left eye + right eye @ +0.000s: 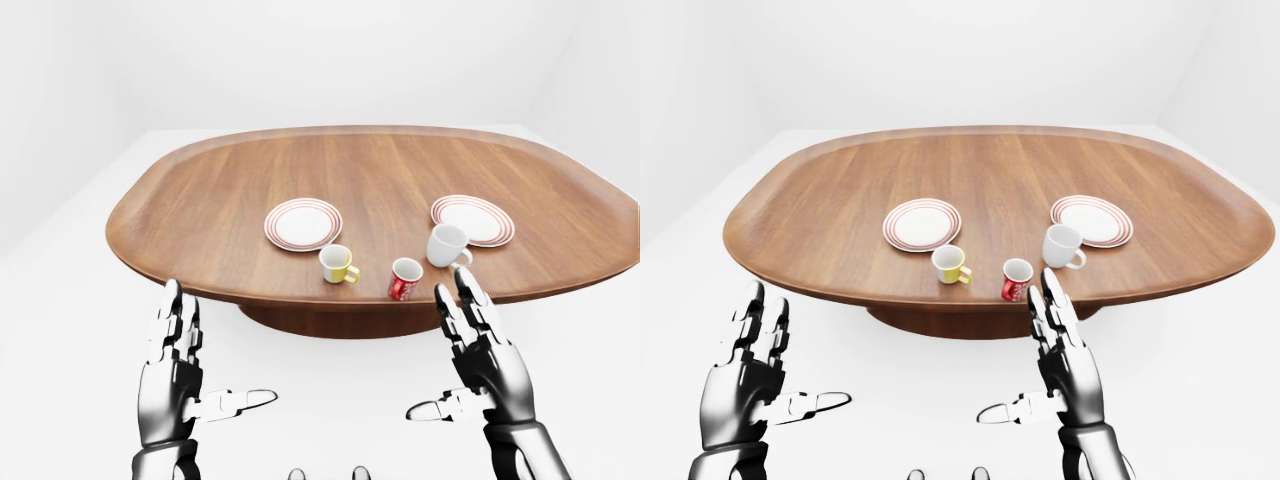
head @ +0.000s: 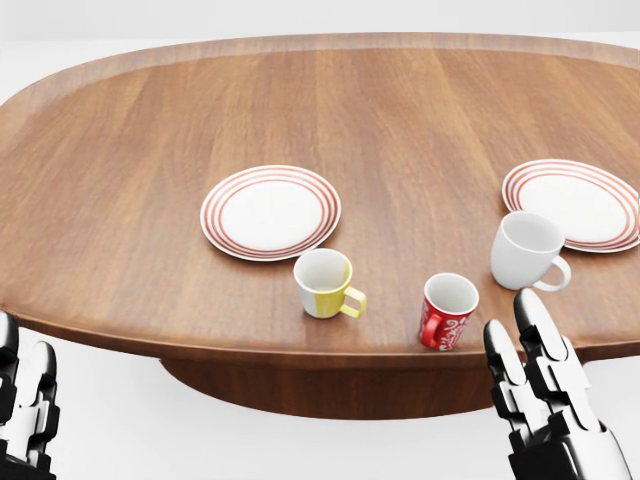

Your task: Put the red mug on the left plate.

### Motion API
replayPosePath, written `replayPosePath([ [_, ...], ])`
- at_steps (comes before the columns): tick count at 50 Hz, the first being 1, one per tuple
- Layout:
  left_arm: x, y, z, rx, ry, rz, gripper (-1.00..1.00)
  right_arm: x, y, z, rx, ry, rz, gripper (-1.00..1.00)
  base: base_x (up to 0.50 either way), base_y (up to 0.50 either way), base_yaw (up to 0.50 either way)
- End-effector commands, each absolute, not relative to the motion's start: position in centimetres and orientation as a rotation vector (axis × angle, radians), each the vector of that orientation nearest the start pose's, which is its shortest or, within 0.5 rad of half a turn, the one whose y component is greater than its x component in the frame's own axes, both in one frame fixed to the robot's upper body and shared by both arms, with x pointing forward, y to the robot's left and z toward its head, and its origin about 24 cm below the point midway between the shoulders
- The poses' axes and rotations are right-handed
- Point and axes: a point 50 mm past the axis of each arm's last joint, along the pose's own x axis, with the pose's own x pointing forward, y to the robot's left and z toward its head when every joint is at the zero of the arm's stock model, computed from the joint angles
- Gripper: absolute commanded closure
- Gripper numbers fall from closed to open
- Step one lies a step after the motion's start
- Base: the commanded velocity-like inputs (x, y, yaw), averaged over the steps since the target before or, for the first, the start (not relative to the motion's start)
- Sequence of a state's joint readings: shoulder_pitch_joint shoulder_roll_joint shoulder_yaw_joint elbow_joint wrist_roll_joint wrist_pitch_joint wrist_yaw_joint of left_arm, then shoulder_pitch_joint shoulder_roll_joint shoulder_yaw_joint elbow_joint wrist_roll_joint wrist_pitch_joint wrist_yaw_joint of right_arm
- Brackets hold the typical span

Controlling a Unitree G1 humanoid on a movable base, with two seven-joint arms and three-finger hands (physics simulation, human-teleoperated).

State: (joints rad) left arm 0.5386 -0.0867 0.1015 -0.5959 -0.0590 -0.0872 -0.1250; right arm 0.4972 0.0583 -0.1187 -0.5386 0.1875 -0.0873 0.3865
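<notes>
A big brown wooden bench (image 2: 150, 130) with round ends fills the head view. On it sit two plates and three mugs.

The red mug (image 2: 447, 311) stands upright near the bottom edge of the bench in the head view. It has white marks on its side, and its handle cannot be seen clearly. It is not on any plate.

The left plate (image 2: 270, 212) is white with red rings. It lies up and to the left of the red mug, well apart from it. Nothing sits on it.

A yellow mug (image 2: 324, 283) stands between the left plate and the red mug, just below the plate. Its handle points to the right.

A white mug (image 2: 525, 250) stands to the right of the red mug. Its handle points down and to the right. Just above it lies the right plate (image 2: 572, 204), also white with red rings.

The right hand (image 1: 1065, 360) is below the edge of the bench, near the red mug but not touching it. Its fingers are spread wide and hold nothing.

The left hand (image 1: 178, 365) is low at the left of the left-eye view, far from the mugs. Its fingers are spread wide too, and it holds nothing.
</notes>
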Motion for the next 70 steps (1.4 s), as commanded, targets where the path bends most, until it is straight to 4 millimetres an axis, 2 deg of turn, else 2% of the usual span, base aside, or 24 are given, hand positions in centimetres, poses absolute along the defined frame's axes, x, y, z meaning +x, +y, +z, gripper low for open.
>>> replayPosePath([
  [1,14.56,18.58,8.71,-0.011,-0.175,0.143,-1.00,15.38,-17.79,8.18,0.097,-0.194,0.126,-1.00,0.01,0.50,0.00],
  [37,14.50,18.58,8.62,-0.014,-0.170,0.143,-1.00,15.56,-17.98,8.15,0.121,-0.204,0.127,-1.00,0.03,0.50,0.00],
  [46,14.50,18.61,8.64,-0.015,-0.172,0.144,-1.00,15.48,-17.81,8.29,0.135,-0.214,0.159,-1.00,0.03,0.02,0.00],
  [70,14.53,18.60,8.51,-0.017,-0.166,0.145,-1.00,15.72,-17.78,8.42,0.127,-0.223,0.168,-1.00,0.50,0.00,0.00],
])
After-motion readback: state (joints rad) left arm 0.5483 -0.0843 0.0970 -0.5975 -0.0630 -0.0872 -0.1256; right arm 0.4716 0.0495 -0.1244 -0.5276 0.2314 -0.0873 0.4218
